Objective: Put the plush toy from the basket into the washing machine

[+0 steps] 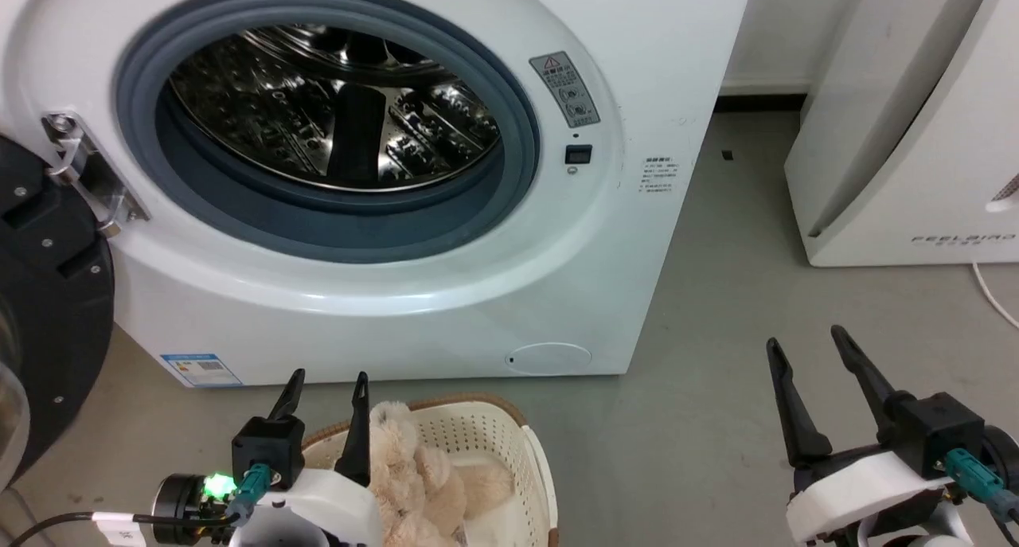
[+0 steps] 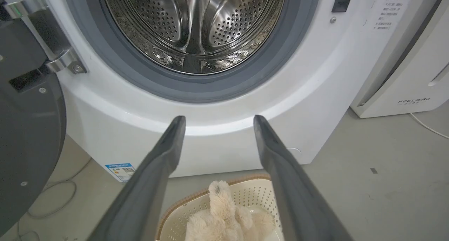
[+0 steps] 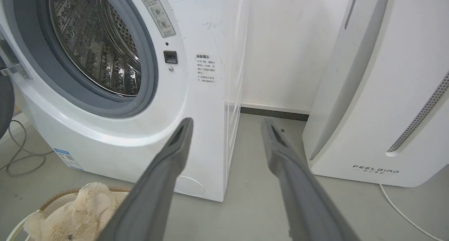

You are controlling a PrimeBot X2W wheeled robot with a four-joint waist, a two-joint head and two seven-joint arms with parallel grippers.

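The dark round door (image 1: 48, 316) hangs open at the left of the washing machine (image 1: 446, 292). Its steel drum (image 1: 263, 109) gapes behind the grey seal (image 1: 318, 228). The left wrist view looks straight into the drum's perforated wall, which the head view catches only at a slant.

In front of the washing machine's lower panel the left gripper (image 1: 330, 374) hovers with its fingers apart and nothing between them, above the far-left rim of the basket (image 1: 509, 439). The plush toy (image 1: 422, 475) lies in the basket, one fluffy limb poking above the rim. Whether a finger touches the toy cannot be told.

Past the washing machine's right front corner, bare grey floor (image 1: 716, 308) opens out. The right gripper (image 1: 805, 336) hangs over it, fingers spread and empty. The right wrist view adds the washing machine's side panel (image 3: 233, 93) and the dark skirting (image 3: 273, 113) at the wall behind that gap. Right of the gap stands the white FEELBIRD appliance (image 1: 899, 133).
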